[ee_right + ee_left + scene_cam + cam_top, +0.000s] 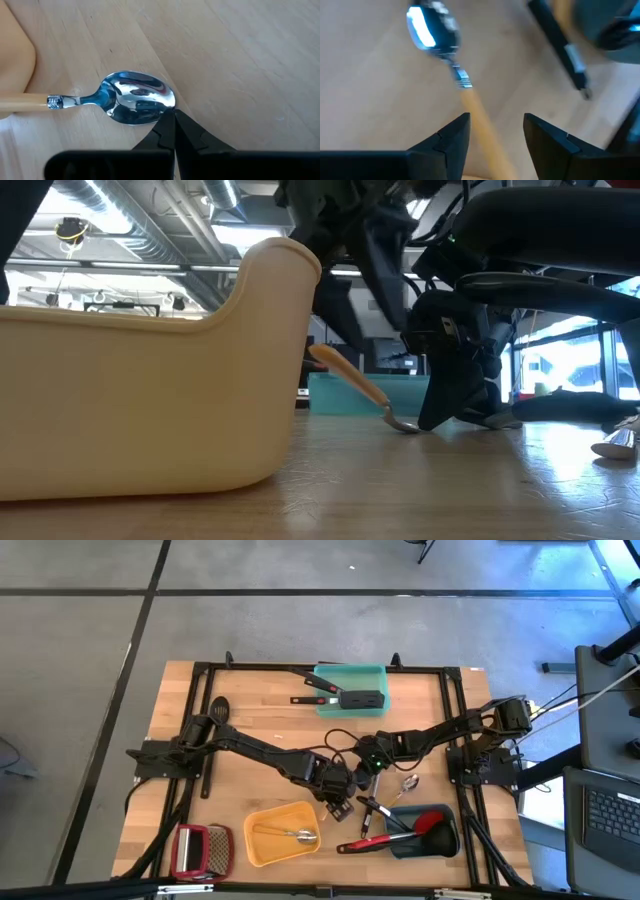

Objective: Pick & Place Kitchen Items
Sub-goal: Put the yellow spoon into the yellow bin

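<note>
1. Wood-handled spoon point(137, 103): it lies near mid-table, just off the yellow tray's point(283, 834) 2 o'clock corner. In the low view its handle slants up toward the tray while the shiny bowl rests on the tabletop.
2. In the left wrist view the spoon's point(434, 29) long axis runs from the bowl back between that gripper's fingers, handle end nearest the wrist.
3. Left gripper point(495, 135): fingers spread, one on each side of the handle, not pinching it. The arm reaches from the table's 9 o'clock edge in toward the centre, wrist tipped down.
4. Right gripper point(172, 125): fingers pressed together, their tip touching the bowl's rim. The arm reaches in from the 3 o'clock edge, elbow bent, meeting the left arm mid-table.
5. Trays, three: teal point(352, 688) at 12 o'clock, yellow at 6 o'clock, grey-blue point(425, 830) at 5 o'clock.
6. Spoons elsewhere: one metal spoon point(290, 833) in the yellow tray, one point(408, 782) on the table by the grey-blue tray.
7. One red-handled tool point(375, 839) pokes out of the grey-blue tray toward 9 o'clock.
8. One grater point(200, 848) sits at 7 o'clock.
</note>
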Tool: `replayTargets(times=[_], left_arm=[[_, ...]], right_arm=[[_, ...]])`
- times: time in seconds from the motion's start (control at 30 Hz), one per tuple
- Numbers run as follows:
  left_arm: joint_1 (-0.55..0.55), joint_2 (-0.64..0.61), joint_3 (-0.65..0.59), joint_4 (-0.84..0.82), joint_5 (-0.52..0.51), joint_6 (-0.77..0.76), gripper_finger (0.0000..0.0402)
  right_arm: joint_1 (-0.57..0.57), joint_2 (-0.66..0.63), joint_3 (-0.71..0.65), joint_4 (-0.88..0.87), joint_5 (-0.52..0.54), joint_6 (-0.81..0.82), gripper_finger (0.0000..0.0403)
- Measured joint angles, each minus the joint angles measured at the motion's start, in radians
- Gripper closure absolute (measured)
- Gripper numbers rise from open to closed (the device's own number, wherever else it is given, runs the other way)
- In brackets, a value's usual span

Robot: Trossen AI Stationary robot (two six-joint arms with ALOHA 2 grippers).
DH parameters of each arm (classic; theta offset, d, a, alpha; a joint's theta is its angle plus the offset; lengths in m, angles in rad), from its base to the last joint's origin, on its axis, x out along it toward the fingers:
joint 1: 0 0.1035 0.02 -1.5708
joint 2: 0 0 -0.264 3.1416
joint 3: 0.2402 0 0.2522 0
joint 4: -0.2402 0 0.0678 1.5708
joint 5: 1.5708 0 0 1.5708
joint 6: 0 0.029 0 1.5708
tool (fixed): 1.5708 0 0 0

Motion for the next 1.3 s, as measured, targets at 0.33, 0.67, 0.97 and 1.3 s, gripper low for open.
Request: replayTargets(times=[0.33, 0.67, 0.97, 1.3], left_arm=[[-0.006, 0.003, 0.000, -0.049, -0.048, 0.003, 0.0201], [-0.030, 0.096, 0.001, 0.013, -0.017, 0.004, 0.0201], [-0.033, 0.101, 0.001, -0.012, -0.055, -0.011, 0.0201], [-0.031, 0.124, 0.001, -0.009, -0.063, -0.044, 0.0201]], right_arm=[[0.000, 0.000, 0.000, -0.002, 0.010, 0.003, 0.0403], [0.000, 0.001, 0.000, -0.006, 0.012, 0.014, 0.0403], [0.000, 0.001, 0.000, -0.008, 0.013, 0.014, 0.0403], [0.001, 0.005, -0.004, 0.071, -0.060, 0.026, 0.0403]])
